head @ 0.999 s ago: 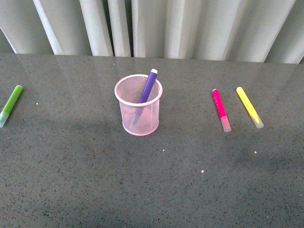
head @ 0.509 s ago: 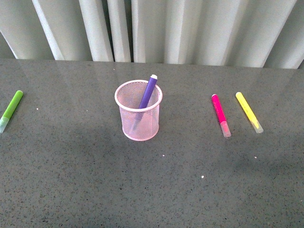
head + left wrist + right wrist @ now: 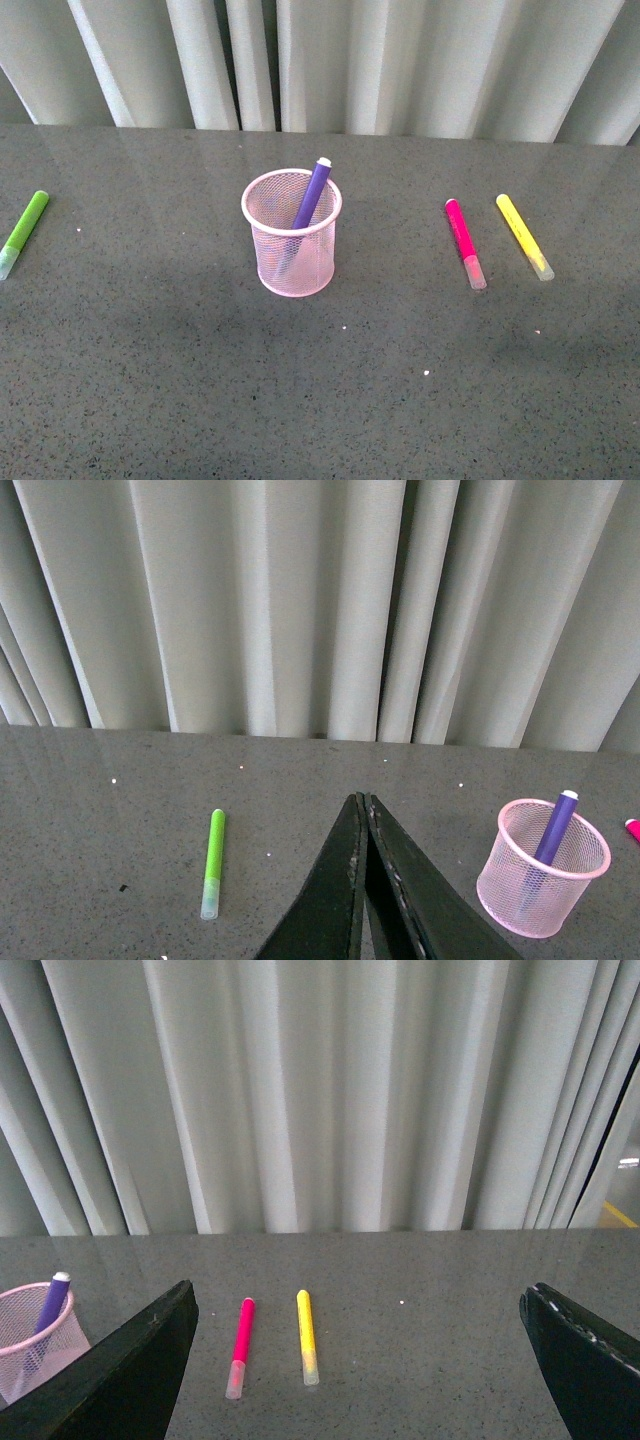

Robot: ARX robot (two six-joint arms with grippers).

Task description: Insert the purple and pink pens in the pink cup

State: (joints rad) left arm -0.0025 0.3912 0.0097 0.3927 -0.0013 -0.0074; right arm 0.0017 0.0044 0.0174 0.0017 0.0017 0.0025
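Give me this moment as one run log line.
purple pen: in pink cup | pink pen: on table beside yellow marker | left gripper: shut | right gripper: open

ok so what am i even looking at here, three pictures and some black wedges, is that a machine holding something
It is a robot with two arms, each ending in a two-fingered hand. One picture comes from a camera on its body, looking over a grey table toward a curtain; no arm shows there. The other two come from cameras on its wrists, so the black wedges are fingers. The left hand is shut on nothing, fingers pressed together. The right hand is wide open and empty. On the table: a pink mesh cup with a purple pen leaning inside, a pink pen and a yellow marker lying side by side to its right, and a green marker far left.
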